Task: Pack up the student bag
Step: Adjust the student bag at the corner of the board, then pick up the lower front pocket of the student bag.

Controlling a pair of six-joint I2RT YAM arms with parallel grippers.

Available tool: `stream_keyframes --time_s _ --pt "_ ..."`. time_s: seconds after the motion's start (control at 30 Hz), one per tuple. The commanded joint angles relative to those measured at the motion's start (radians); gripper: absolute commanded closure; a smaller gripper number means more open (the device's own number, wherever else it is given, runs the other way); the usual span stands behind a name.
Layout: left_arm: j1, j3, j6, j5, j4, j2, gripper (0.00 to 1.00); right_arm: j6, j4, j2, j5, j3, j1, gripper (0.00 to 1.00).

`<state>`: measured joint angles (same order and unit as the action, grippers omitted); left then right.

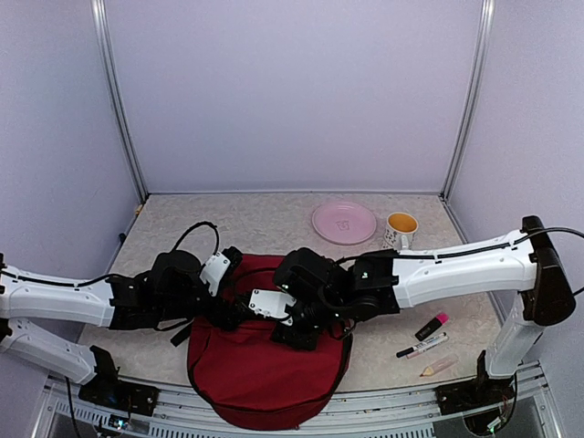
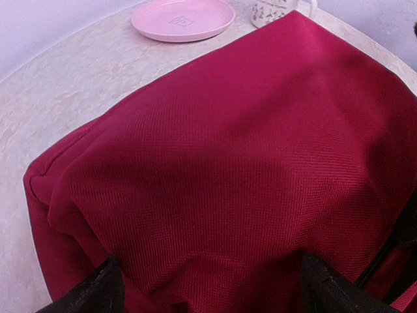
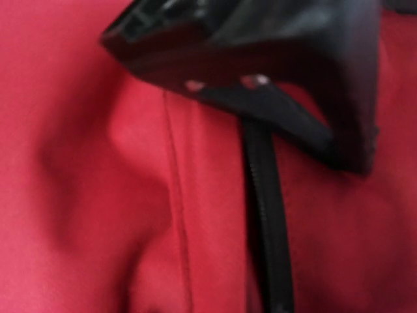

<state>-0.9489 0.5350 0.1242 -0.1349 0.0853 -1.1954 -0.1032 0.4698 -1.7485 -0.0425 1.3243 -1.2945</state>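
Note:
The student bag [image 1: 265,374], a large dark red backpack, lies at the table's near edge between the two arms. Both grippers meet over its upper part. My left gripper [image 1: 235,315] comes in from the left. In the left wrist view the bag [image 2: 221,150] fills the frame, and the left gripper [image 2: 212,290] stands open with its black fingertips [image 2: 98,290] wide apart on either side of a hump of fabric. My right gripper [image 1: 290,321] is pressed close to the bag. Its wrist view is blurred and shows only red fabric [image 3: 98,195], a black zip [image 3: 267,222] and a black part [image 3: 260,59] above. Its own fingers do not show.
A pink plate [image 1: 344,222] and a white mug [image 1: 401,229] with an orange inside stand behind the bag. Near the right arm's base lie a pink-capped marker [image 1: 432,326], a white pen [image 1: 422,346] and a pale small object [image 1: 438,366]. Walls enclose three sides.

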Motion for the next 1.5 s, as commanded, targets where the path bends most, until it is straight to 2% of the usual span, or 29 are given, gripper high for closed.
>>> stream_keyframes --time_s 0.0,0.03,0.23,0.37,0.5,0.63,0.83,1.0,1.2,1.27,1.3,1.37,1.43,1.47 --pt "-0.06 -0.001 -0.083 0.002 0.027 0.009 0.04 -0.026 0.016 0.043 -0.02 -0.067 -0.043 0.56" --pt "-0.064 -0.005 -0.086 0.008 0.034 0.01 0.01 -0.022 0.028 0.038 -0.022 -0.07 -0.044 0.56" --pt "-0.09 -0.012 -0.139 0.078 0.042 0.007 0.01 -0.018 0.067 0.033 -0.09 -0.083 -0.073 0.6" --pt "-0.125 -0.057 -0.176 0.145 0.109 0.069 0.01 -0.026 0.004 0.107 -0.101 -0.138 -0.089 0.6" --pt "-0.123 -0.057 -0.2 0.153 0.125 0.1 0.01 -0.08 -0.068 0.19 -0.115 -0.2 -0.11 0.56" --pt "-0.123 -0.008 -0.232 0.171 0.079 0.042 0.01 -0.116 -0.066 0.221 -0.123 -0.23 -0.125 0.54" --pt "-0.12 0.083 -0.266 0.097 0.026 -0.085 0.02 -0.101 0.03 0.176 -0.191 -0.239 -0.13 0.55" --pt "-0.121 0.123 -0.295 0.199 0.049 -0.119 0.05 -0.093 0.038 0.165 -0.207 -0.261 -0.144 0.55" --pt "-0.13 0.163 -0.336 0.072 -0.023 -0.186 0.05 -0.079 0.041 0.156 -0.233 -0.272 -0.144 0.56" --pt "-0.137 0.186 -0.329 -0.016 -0.062 -0.212 0.11 -0.076 0.037 0.164 -0.239 -0.276 -0.144 0.57" --pt "-0.137 0.198 -0.314 -0.053 -0.07 -0.216 0.17 -0.074 0.034 0.171 -0.241 -0.279 -0.144 0.57" --pt "-0.136 0.212 -0.289 -0.091 -0.064 -0.202 0.41 -0.068 0.024 0.189 -0.253 -0.284 -0.144 0.58" --pt "-0.137 0.218 -0.26 -0.103 -0.042 -0.168 0.7 -0.054 0.021 0.201 -0.278 -0.28 -0.143 0.59" --pt "-0.137 0.218 -0.243 -0.099 -0.028 -0.144 0.79 -0.043 0.03 0.204 -0.286 -0.268 -0.142 0.59"
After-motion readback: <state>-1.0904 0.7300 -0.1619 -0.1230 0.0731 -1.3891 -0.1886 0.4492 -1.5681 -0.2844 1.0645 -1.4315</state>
